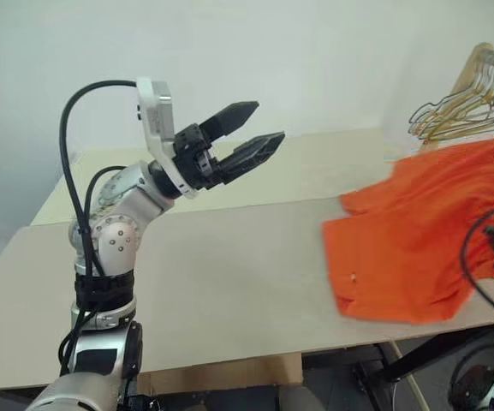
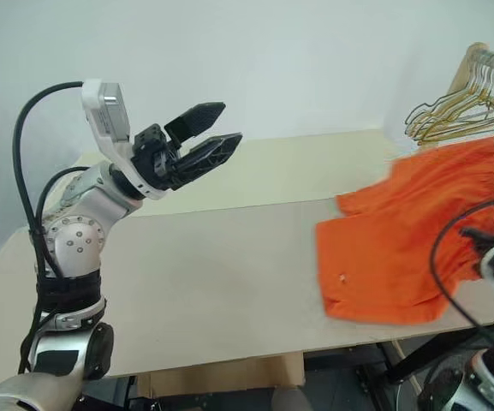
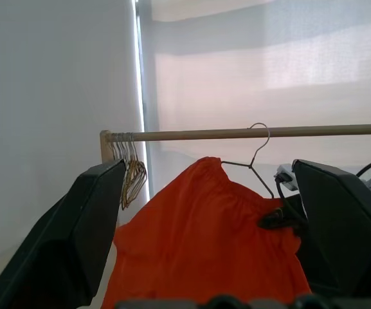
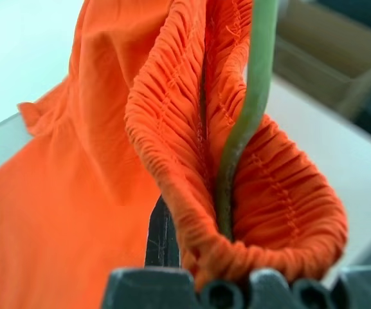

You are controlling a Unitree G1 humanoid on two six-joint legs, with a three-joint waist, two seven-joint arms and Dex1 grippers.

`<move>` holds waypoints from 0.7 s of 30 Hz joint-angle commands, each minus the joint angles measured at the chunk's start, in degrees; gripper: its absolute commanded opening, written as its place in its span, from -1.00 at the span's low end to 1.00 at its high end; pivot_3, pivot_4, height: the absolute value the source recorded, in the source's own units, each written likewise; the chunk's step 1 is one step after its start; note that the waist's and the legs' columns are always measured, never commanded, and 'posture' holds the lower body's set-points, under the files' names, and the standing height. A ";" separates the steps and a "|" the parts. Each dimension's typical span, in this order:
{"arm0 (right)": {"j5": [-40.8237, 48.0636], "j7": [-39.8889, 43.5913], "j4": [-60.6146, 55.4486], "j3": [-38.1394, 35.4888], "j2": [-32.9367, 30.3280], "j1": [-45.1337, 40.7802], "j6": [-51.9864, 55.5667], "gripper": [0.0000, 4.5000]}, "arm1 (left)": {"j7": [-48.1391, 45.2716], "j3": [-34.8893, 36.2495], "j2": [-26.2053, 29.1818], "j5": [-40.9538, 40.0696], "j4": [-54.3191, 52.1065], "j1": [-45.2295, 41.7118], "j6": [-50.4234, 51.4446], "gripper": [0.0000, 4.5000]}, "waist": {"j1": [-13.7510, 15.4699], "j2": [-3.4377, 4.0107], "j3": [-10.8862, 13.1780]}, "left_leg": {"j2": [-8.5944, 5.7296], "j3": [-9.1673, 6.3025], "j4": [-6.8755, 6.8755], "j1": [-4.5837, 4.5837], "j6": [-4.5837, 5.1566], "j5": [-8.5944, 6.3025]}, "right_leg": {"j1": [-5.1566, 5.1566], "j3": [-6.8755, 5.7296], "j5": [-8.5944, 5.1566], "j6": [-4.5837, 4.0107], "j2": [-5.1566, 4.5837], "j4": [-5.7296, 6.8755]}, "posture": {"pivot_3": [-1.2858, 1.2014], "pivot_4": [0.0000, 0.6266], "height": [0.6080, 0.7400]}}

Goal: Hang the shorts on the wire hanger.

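The bright orange shorts [image 1: 418, 248] trail over the right end of the table, their upper part lifted toward the right. My right gripper [image 4: 204, 261] is shut on the gathered waistband [image 4: 172, 129], with the green wire of the wire hanger [image 4: 246, 109] pinched in the same fold. From the left wrist view, the wire hanger's hook [image 3: 260, 138] rises above the shorts [image 3: 204, 244], in front of the wooden rail, with the right gripper [image 3: 279, 217] beside it. My left gripper [image 1: 248, 137] is raised over the table's left half, open and empty, pointing toward the shorts.
A light wooden table [image 1: 229, 282] spans the scene. A wooden rack [image 1: 473, 64] at the back right carries a bunch of gold and grey wire hangers [image 1: 461, 111]. Its rail [image 3: 236, 134] runs behind the shorts. Black cables loop near the right arm [image 1: 486, 257].
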 commanded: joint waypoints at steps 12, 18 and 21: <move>-9.65 -7.74 30.78 -10.64 -13.92 -20.88 -6.98 -1.00 | -0.74 -1.21 -0.36 1.46 0.89 -1.38 -2.99 0.99 | -1.43 0.20 -0.08 | 0.01 0.45 -0.38 0.50 0.00 0.00 | 0.26 0.40 -0.03 0.00 -0.01 -0.20 | -0.19 -1.00 1.00; -10.95 -12.38 45.95 -14.66 -19.29 -25.03 -14.38 -1.00 | -0.53 -0.75 -0.01 1.88 -0.07 -0.54 -2.83 0.99 | -1.93 -0.02 0.06 | 0.01 0.89 -0.77 0.64 0.00 0.00 | 0.28 0.86 -0.06 0.06 -0.01 -0.44 | -0.18 -1.00 1.00; -10.53 -14.23 49.89 -16.50 -20.47 -25.72 -16.30 -1.00 | -0.35 -0.64 0.27 2.04 -0.45 -0.22 -2.82 0.99 | -2.20 -0.17 0.16 | 0.00 1.08 -0.77 0.63 0.00 0.00 | 0.29 1.06 -0.07 0.11 -0.01 -0.44 | -0.18 -1.00 1.00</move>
